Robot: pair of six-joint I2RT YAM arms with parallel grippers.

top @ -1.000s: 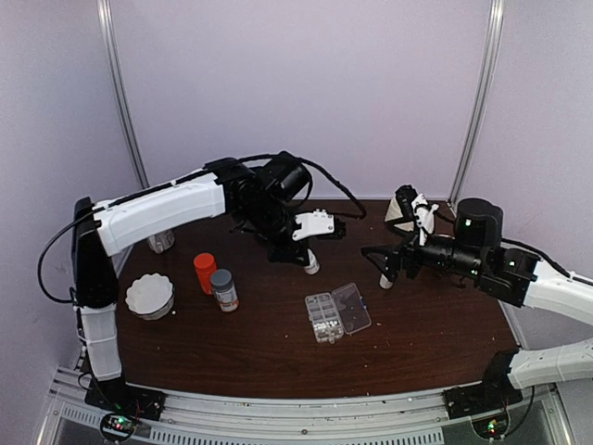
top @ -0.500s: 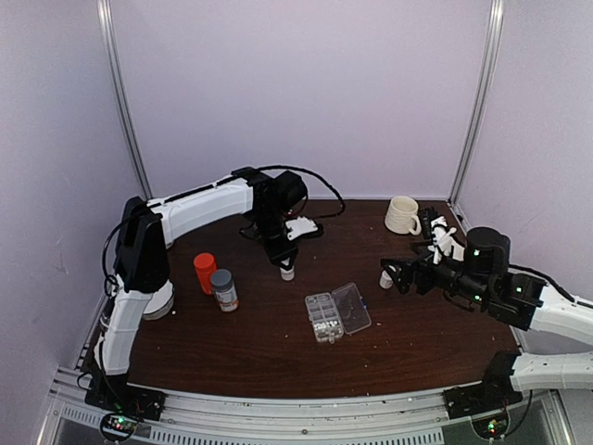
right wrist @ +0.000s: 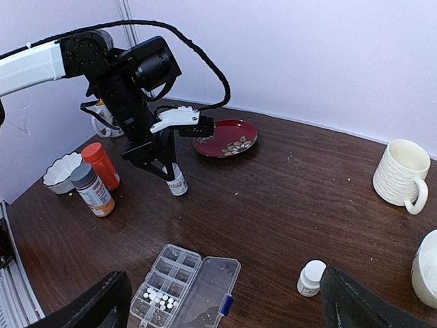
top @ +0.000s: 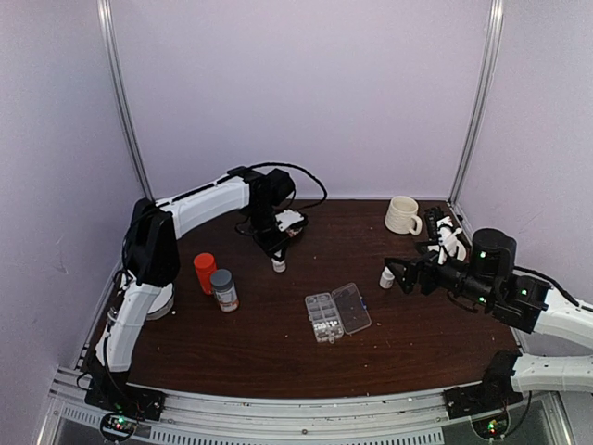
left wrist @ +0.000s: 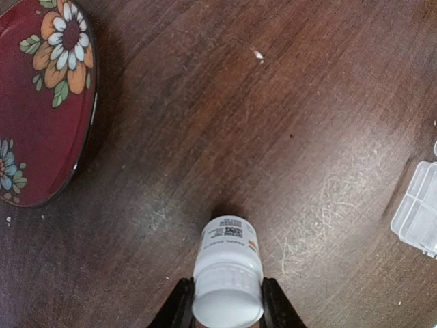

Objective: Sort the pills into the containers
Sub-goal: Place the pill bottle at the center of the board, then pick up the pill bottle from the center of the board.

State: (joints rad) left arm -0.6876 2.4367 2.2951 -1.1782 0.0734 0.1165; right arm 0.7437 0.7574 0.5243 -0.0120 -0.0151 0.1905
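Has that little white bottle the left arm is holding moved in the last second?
Yes. The white bottle has shifted left, away from the clear pill box and nearer the orange bottle.

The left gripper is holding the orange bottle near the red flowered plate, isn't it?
Not quite. The left gripper holds a small white bottle near the red flowered plate; the left wrist view shows it. The orange bottle stands free beside the grey-capped bottle.

The wooden table (top: pixel 278 348) carries an organizer box (top: pixel 337 312), orange bottle (top: pixel 205 272), grey-capped bottle (top: pixel 222 289), flowered plate (right wrist: pixel 229 137), mug (top: pixel 402 215) and bowl (right wrist: pixel 60 171).
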